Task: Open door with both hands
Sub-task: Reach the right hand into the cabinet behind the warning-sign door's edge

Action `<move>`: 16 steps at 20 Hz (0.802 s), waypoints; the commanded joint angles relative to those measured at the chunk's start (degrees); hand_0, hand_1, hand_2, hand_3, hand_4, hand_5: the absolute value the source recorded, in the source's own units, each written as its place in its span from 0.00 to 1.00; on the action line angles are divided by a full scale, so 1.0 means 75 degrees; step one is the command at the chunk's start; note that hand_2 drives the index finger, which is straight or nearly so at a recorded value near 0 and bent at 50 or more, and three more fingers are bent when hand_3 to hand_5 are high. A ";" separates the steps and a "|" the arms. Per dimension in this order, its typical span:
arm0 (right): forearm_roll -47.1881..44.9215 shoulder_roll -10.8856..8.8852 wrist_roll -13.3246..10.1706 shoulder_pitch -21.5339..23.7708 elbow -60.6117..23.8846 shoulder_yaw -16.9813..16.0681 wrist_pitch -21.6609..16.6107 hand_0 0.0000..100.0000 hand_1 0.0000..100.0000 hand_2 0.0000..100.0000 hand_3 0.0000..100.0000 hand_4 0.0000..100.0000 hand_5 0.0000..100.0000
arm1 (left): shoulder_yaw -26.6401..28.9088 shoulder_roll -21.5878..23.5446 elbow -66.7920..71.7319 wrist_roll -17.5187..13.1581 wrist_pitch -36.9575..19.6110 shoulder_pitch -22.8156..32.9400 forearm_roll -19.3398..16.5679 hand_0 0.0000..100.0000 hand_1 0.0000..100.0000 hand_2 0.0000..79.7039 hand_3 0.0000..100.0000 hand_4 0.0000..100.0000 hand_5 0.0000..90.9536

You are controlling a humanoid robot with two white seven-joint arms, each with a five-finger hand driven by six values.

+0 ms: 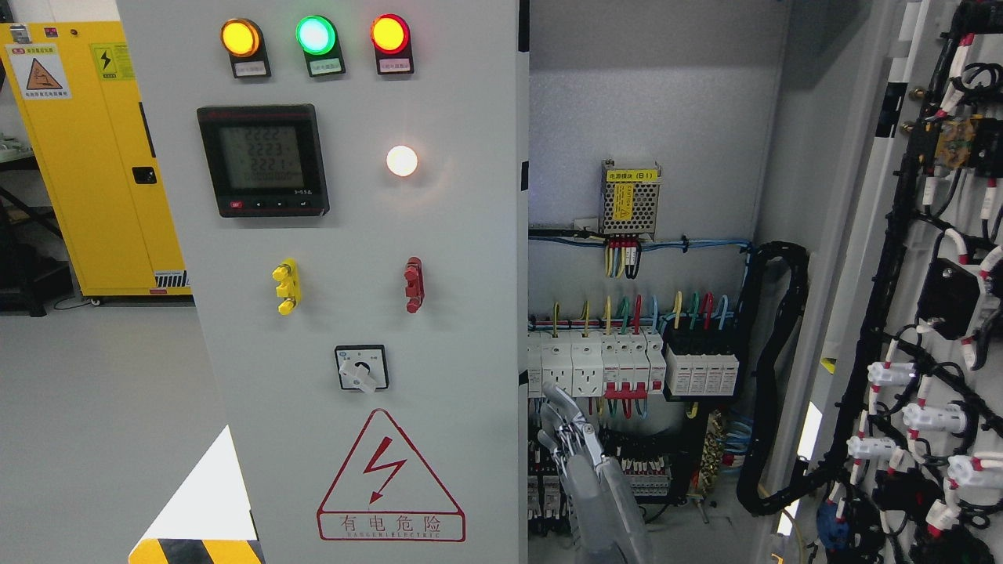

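Note:
The grey electrical cabinet has two doors. Its left door (439,235) is closed and carries three indicator lamps, a meter, a rotary switch and a red warning triangle. Its right door (925,313) stands swung open at the far right, with wiring and components showing on its inner face. My right hand (568,431) rises from the bottom edge just right of the middle. It is inside the open half, close beside the left door's free edge. Its fingers (558,401) point up, relaxed, and hold nothing. My left hand is out of view.
Inside the cabinet are a row of breakers (595,364), a small power supply (631,200) and a thick black cable loom (776,376). A yellow safety cabinet (86,157) stands at the back left. A black-and-yellow striped corner (196,548) shows at the lower left.

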 commanded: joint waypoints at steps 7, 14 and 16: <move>-0.0011 0.0074 0.0003 -0.1316 0.1709 -0.0957 0.0075 0.21 0.11 0.00 0.00 0.00 0.00 | 0.0003 -0.0003 -0.0022 -0.0010 -0.0025 -0.0004 0.0013 0.31 0.20 0.00 0.00 0.00 0.00; -0.0116 0.0062 0.0003 -0.1773 0.2037 -0.0863 0.0462 0.21 0.11 0.00 0.00 0.00 0.00 | 0.0003 -0.0038 -0.0010 -0.0010 -0.0025 -0.0004 -0.0011 0.31 0.20 0.00 0.00 0.00 0.00; -0.0104 0.0074 0.0003 -0.1902 0.2178 -0.0875 0.0485 0.21 0.11 0.00 0.00 0.00 0.00 | -0.0009 -0.0050 -0.0022 -0.0010 -0.0013 -0.0004 -0.0022 0.31 0.20 0.00 0.00 0.00 0.00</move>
